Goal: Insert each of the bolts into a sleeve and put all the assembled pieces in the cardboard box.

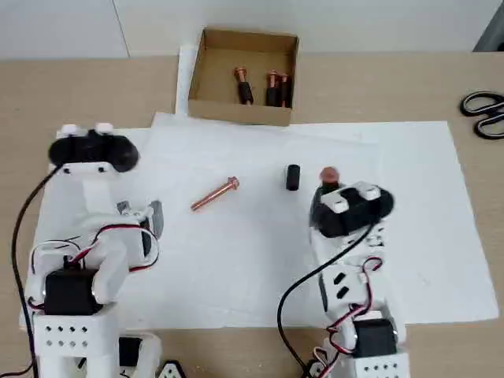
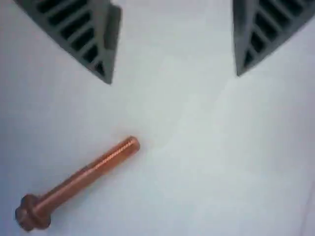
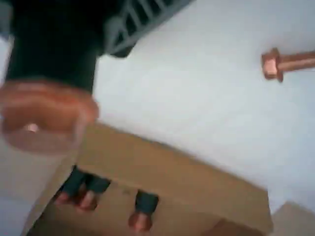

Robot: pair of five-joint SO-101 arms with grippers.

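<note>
While the left gripper [image 2: 172, 73] hangs with its jaws wide apart near the left edge of a white sheet [image 1: 236, 268], the right gripper [image 1: 329, 190] is clamped on an assembled piece [image 1: 327, 178]. This piece is a black sleeve with a copper bolt head showing at its end. It is held right of the sheet's middle, toward the far edge.

A loose bolt [image 1: 215, 194] lies flat near the sheet's middle, at a slant, with its head toward the far right corner. In the left wrist view its threaded end points toward the open fingertips [image 2: 106, 66] and touches neither.

A loose sleeve [image 1: 293, 177] sits on the sheet between the bolt and the held piece. It is just beside the held piece and apart from the bolt.

The box [image 1: 246, 110] stands at the sheet's far edge, open on top. Inside are three assembled pieces [image 1: 272, 90], two touching near the right wall and one a little apart. In the right wrist view the box's near wall stands between the held piece and those inside.

Scissors [image 1: 484, 113] lie off the sheet at the right edge of the table [image 1: 79, 87].

The table is light wood, and the sheet covers most of its middle. A black cable [image 1: 295, 295] trails from the right arm across the sheet's near edge. A pale wall [image 1: 315, 20] runs along the table's far edge.
</note>
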